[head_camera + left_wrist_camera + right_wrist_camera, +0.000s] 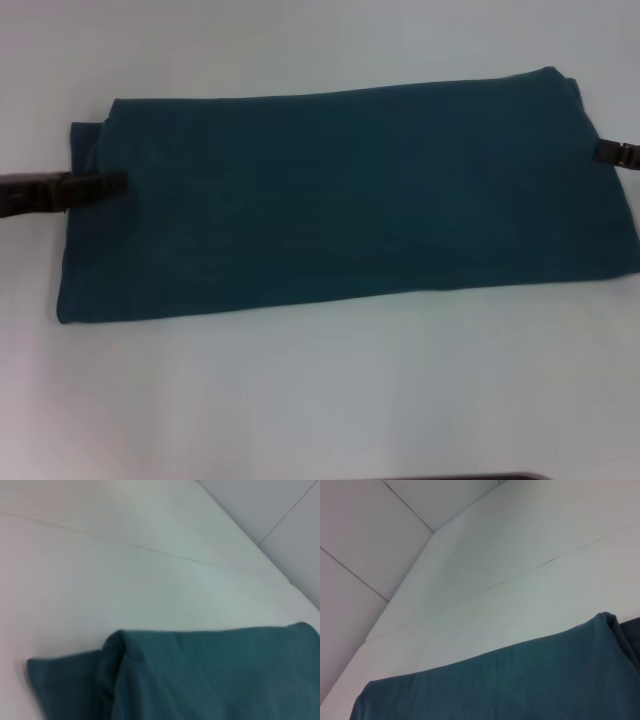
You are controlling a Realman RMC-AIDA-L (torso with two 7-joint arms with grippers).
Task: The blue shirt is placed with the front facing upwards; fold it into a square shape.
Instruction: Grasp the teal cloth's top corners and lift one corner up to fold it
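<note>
The blue shirt (340,190) lies flat on the white desk (300,400). It is already folded into a long, wide strip that runs from one side of the desk to the other. No letters show on top, only plain cloth. At the left end a small flap of a lower layer sticks out past the top layer.

The left tool (105,185) reaches in low from the left and lies on the shirt's left end, about halfway along that short edge. The right tool (612,152) sits at the right end, just touching the edge of the cloth. Whether either tool is open or pinched onto the cloth cannot be told from these views. The wrist views show only cloth and desk, no fingers.

The strip is too long to be a square, so the step in hand looks like folding one end over to meet the other. To do it well, each tool should take hold of all the layers at its end, not just the top one. The end should be lifted only a little, carried straight across, and set down with its edges lined up over the other end. Moving slowly would keep the layers from sliding apart. The loose flap on the left should go inside the fold.
</note>
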